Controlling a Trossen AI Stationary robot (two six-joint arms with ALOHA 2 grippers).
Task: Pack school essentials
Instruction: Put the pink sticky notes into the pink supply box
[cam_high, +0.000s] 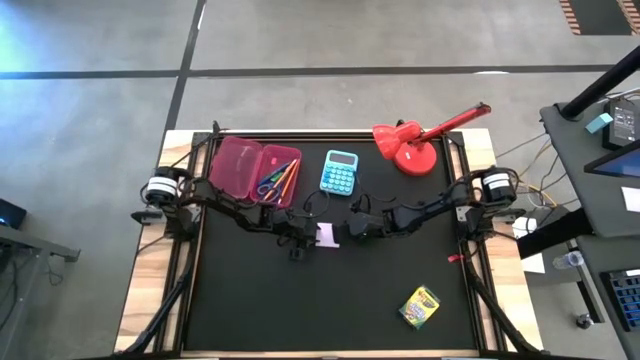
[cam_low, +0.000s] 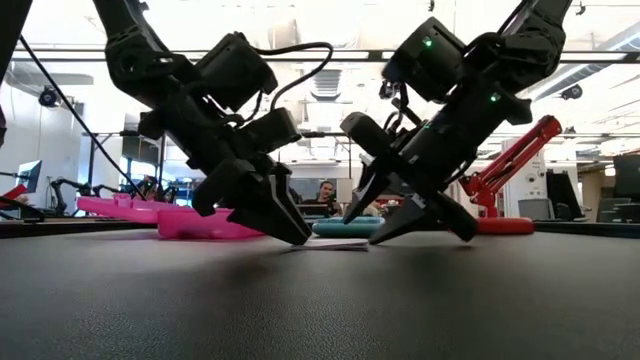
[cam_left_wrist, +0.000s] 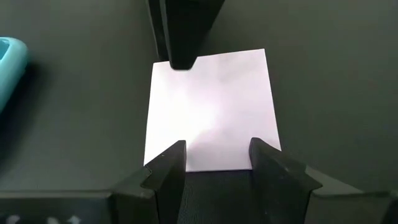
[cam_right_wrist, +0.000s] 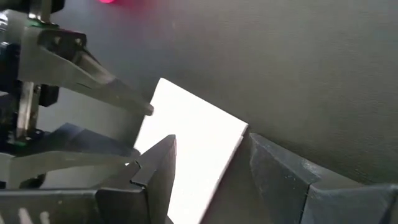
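Note:
The white square pad (cam_high: 326, 234) lies flat on the black mat at mid-table, and it also shows in the left wrist view (cam_left_wrist: 211, 106). My left gripper (cam_high: 303, 237) is open at the pad's left edge. My right gripper (cam_high: 351, 228) is open at its right edge. An open pink pencil case (cam_high: 252, 168) at the far left holds orange pencils, blue-handled scissors and other small stationery (cam_high: 279, 180). The yellow-green crayon box (cam_high: 420, 307) lies near the front right. My left gripper slants down from the table's left. Its two open fingertips (cam_left_wrist: 169, 165) stand over the pad's left edge (cam_left_wrist: 211, 158), and I cannot tell whether they press on it. The pad lies flat on the mat. My right gripper slants down from the table's right. One finger (cam_left_wrist: 183, 37) meets the pad's right edge near a corner (cam_left_wrist: 205, 62). The other finger (cam_right_wrist: 280, 177) stands over the pad.
A light-blue calculator (cam_high: 340, 172) lies just behind the pad. A red desk lamp (cam_high: 415, 145) stands at the far right. The mat's near half holds only the crayon box. Wooden table edges show at left and right.

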